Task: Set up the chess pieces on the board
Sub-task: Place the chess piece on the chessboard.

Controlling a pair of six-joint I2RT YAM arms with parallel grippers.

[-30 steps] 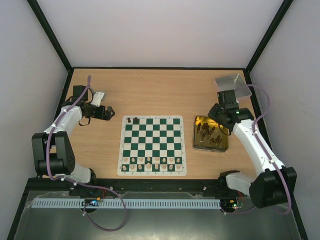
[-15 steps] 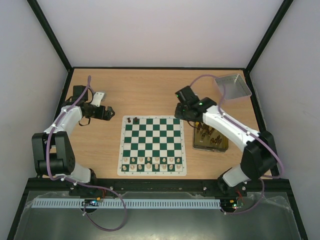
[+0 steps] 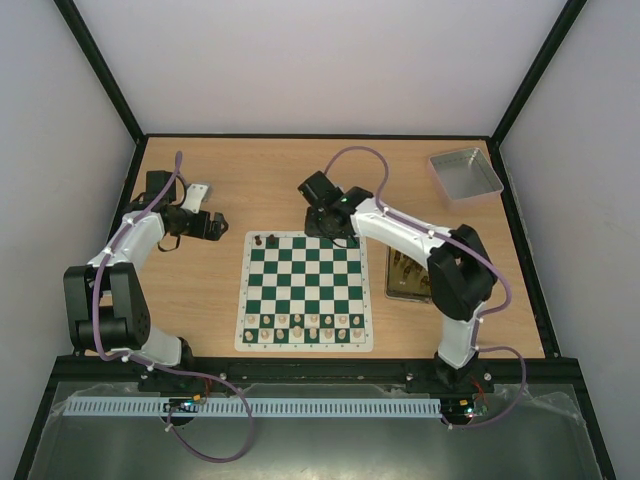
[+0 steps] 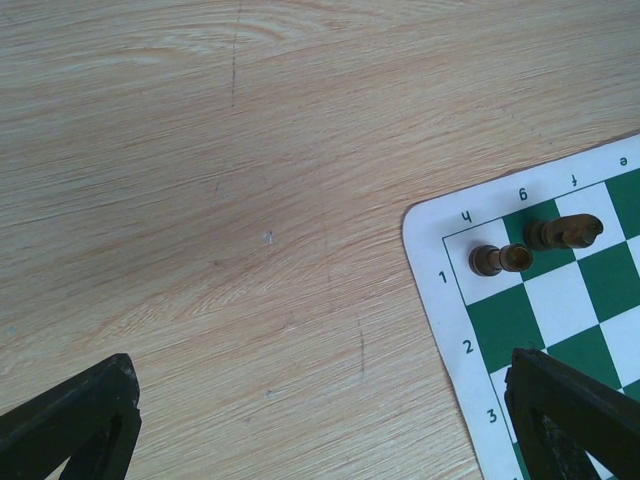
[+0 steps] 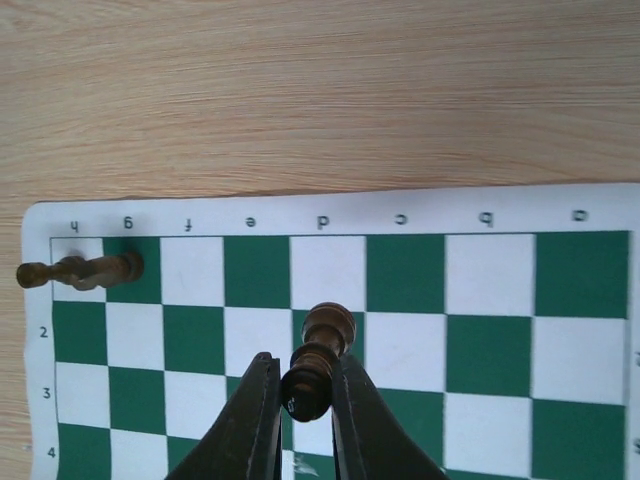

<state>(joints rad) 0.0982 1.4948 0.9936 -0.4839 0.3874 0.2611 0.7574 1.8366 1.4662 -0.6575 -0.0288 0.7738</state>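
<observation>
The table (image 3: 300, 170) has a pale wood-grain top. The board (image 3: 310, 275), a flat green-and-white mat with a white border, lies on it directly beneath the right gripper (image 3: 335, 232), which hangs over the mat's far rows. The mat's far left corner lies just to the right of the left gripper (image 3: 216, 226). To the right of the right gripper lies a gold tin (image 3: 403, 272), partly hidden behind that arm. A grey tray (image 3: 465, 172) sits well apart from the right gripper, further right and further back. Fixed to the left gripper is a small white object (image 3: 199, 190), perhaps a bracket.
</observation>
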